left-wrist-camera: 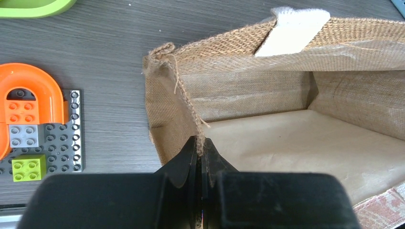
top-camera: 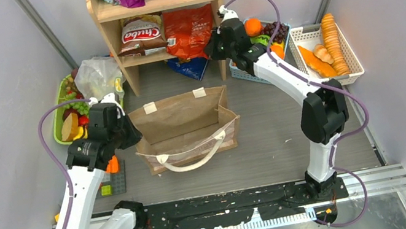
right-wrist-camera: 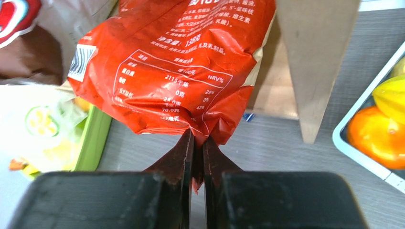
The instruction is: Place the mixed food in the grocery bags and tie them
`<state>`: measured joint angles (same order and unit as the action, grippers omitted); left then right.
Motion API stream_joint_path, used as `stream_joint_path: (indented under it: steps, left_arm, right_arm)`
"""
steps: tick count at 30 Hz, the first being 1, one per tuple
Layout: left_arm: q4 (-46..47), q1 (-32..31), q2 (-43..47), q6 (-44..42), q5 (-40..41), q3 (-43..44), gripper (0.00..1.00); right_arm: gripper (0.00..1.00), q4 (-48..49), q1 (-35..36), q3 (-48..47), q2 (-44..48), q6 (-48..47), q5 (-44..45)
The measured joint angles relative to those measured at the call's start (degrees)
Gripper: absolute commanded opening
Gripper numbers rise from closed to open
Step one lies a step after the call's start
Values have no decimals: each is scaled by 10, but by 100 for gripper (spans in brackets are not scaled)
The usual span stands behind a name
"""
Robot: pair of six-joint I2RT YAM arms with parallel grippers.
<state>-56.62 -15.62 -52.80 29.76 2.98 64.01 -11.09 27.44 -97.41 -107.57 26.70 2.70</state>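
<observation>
Your right tool [right-wrist-camera: 197, 145] is clamped on the crimped bottom seam of the red-orange snack packet [right-wrist-camera: 172, 62], which stands at the lower shelf [top-camera: 144, 58], upper centre of the top view. Judged light, air-filled, glossy and slippery, with crushable contents. The seam is the sound hold: flat, stiffer, clear of the contents. Your left tool [left-wrist-camera: 200, 150] is closed on the frayed corner rim of the burlap tote [top-camera: 179, 118], mid-frame on the tabletop [top-camera: 279, 139], propping its mouth open. Burlap is coarse and limp, so the grip looks secure. The visible interior is bare.
</observation>
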Motion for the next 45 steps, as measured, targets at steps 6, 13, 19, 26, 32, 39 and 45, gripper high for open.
stream_joint_path:
  steps: [6, 13, 19, 26, 32, 39, 45]
  left_arm:
    - [1, 0, -4, 2, -2, 2, 2]
    - [0, 0, -4, -2, -5, 3, 1]
    - [-1, 0, -5, -3, -9, 5, 0]
    - [1, 0, -11, -3, -27, 6, 0]
    - [1, 0, -12, -2, -37, 6, 0]
    - [-2, 0, -17, -3, -38, 8, 0]
    - [-27, 0, -14, -4, 15, 24, 0]
  right_arm:
    - [5, -8, 2, 36, 79, 18, -47]
    - [5, -9, 14, 51, 228, 21, -89]
    - [5, -6, 31, 70, 338, 20, -123]
    - [5, 3, 53, 128, 452, 52, -145]
    - [5, 9, 81, 128, 469, 75, -160]
    - [62, -25, 93, 89, 433, 69, -160]
    - [84, -108, 93, 164, 499, -3, -65]
